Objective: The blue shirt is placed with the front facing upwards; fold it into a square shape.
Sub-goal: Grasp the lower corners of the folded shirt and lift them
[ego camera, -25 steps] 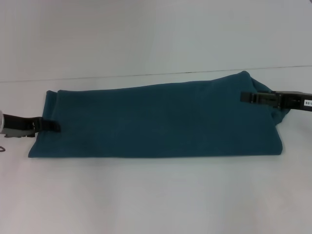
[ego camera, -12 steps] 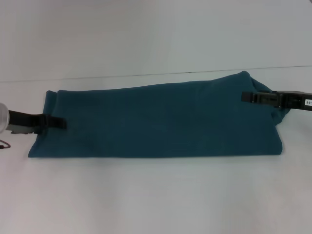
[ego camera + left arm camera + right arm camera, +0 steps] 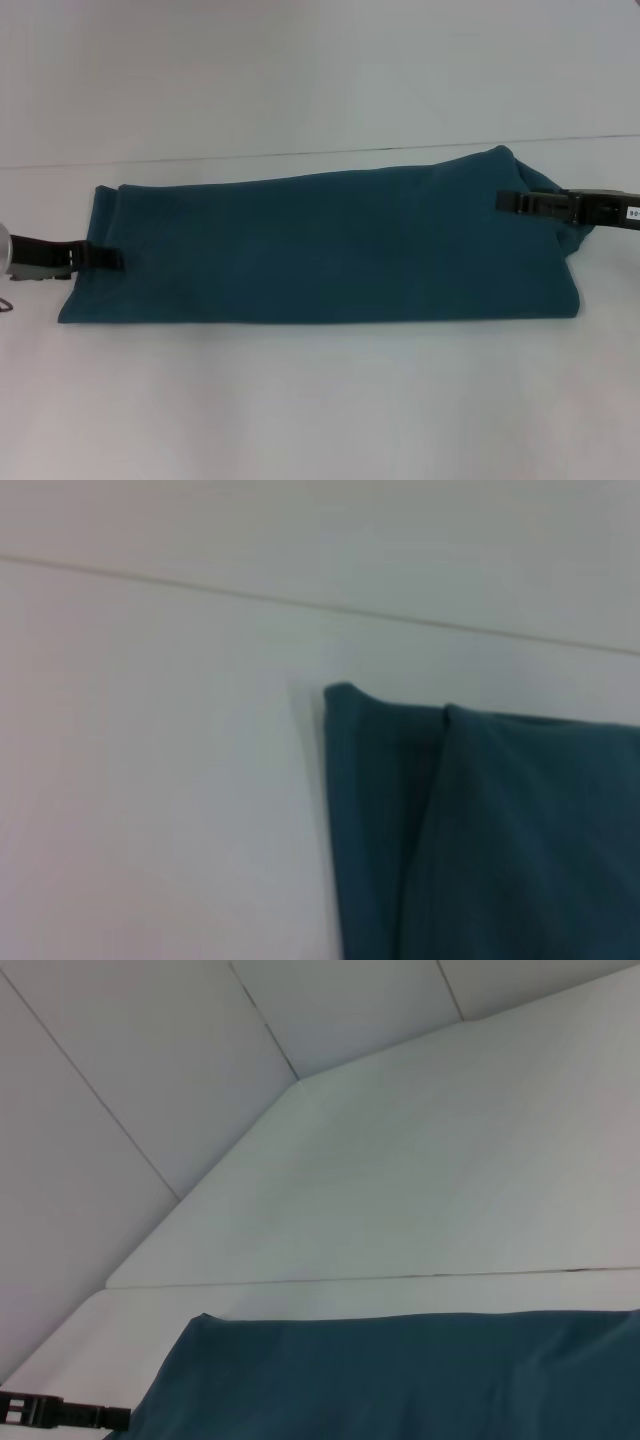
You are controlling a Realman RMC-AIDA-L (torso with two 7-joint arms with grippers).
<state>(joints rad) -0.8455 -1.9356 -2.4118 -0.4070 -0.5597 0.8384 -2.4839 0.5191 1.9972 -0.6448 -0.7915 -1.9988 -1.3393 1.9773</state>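
- Two grippers working at opposite ends of the blue shirt; lying as one long folded band across the white table, plain side up, no lettering showing.
- Reaching in with the left gripper, tip sitting just over the shirt's left edge; standing open, so not having hold of the cloth.
- Sitting with the right gripper on the right end, wide open and not pinching the cloth, with that end standing slightly humped around it.
- Judging the step: getting ready to bring one end over toward the other to shorten the band into a square.
- Risking a slip at the left: catching only the top layer would be peeling the stack apart instead of carrying it.
- Risking a skewed fold: lifting one end while the other is dragging would be leaving a lopsided shape.
- Risking bunching at the right, with loose cloth hanging beyond the gripper.
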